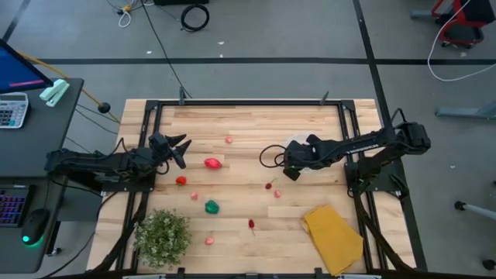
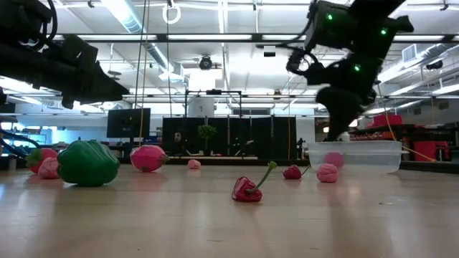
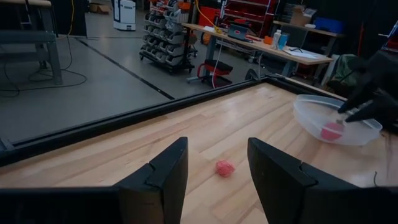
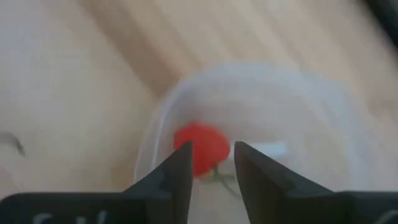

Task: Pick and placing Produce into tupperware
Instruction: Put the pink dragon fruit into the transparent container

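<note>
One clear tupperware [image 1: 304, 151] sits on the table, with one red piece of produce [image 4: 200, 147] inside it. Outside it lie nine loose pieces: four red or reddish, four pale pink, and one green pepper [image 1: 211, 206]. There is also one leafy plant [image 1: 163, 235] and one yellow cloth [image 1: 334, 236].

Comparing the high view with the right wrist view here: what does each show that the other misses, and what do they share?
Only the high view shows the left gripper hanging open over the table, loose produce such as the large red piece and the green piece, the leafy plant and the yellow cloth.

Only the right wrist view shows a red piece lying inside the tupperware.

Both show the right gripper above the tupperware, jaws open.
</note>
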Tool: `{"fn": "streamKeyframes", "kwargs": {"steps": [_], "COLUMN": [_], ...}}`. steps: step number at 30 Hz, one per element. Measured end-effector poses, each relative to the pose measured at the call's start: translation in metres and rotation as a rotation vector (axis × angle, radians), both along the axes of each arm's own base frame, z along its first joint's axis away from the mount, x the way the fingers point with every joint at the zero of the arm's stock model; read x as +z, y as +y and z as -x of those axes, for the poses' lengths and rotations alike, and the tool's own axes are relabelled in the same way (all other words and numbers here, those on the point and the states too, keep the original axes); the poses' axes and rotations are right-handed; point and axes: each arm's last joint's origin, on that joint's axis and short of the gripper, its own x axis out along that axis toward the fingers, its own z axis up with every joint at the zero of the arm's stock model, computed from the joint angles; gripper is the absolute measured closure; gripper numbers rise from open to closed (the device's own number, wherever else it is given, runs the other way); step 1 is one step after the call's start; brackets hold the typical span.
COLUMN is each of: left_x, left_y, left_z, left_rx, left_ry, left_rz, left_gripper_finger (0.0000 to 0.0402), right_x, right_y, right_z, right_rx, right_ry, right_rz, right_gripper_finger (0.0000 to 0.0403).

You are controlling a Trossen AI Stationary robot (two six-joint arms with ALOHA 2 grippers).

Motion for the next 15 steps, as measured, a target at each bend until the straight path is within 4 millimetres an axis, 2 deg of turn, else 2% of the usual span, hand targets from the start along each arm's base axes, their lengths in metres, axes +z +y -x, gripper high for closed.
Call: {"fn": "streamKeyframes", "kwargs": {"steps": [5, 9, 15], "left_x": [0.0, 0.0, 0.0], "left_y": [0.0, 0.0, 0.0], "left_z": [0.0, 0.0, 0.0], "left_rx": [0.0, 0.0, -0.01], "left_ry": [0.001, 0.001, 0.0], "left_rz": [0.0, -0.001, 0.001], "left_gripper_finger": [0.0229, 0.0229, 0.0228], "right_x": [0.03, 0.056, 0.073], "right_y": [-0.002, -0.001, 0.004], "right_z": [-0.019, -0.043, -0.067], "right_rx": [0.044, 0.138, 0.348], "right_ry": [-0.078, -0.259, -0.515], "right_rz": [0.096, 0.132, 0.085], "right_gripper_finger": [0.0266, 0.0265, 0.0265]}}
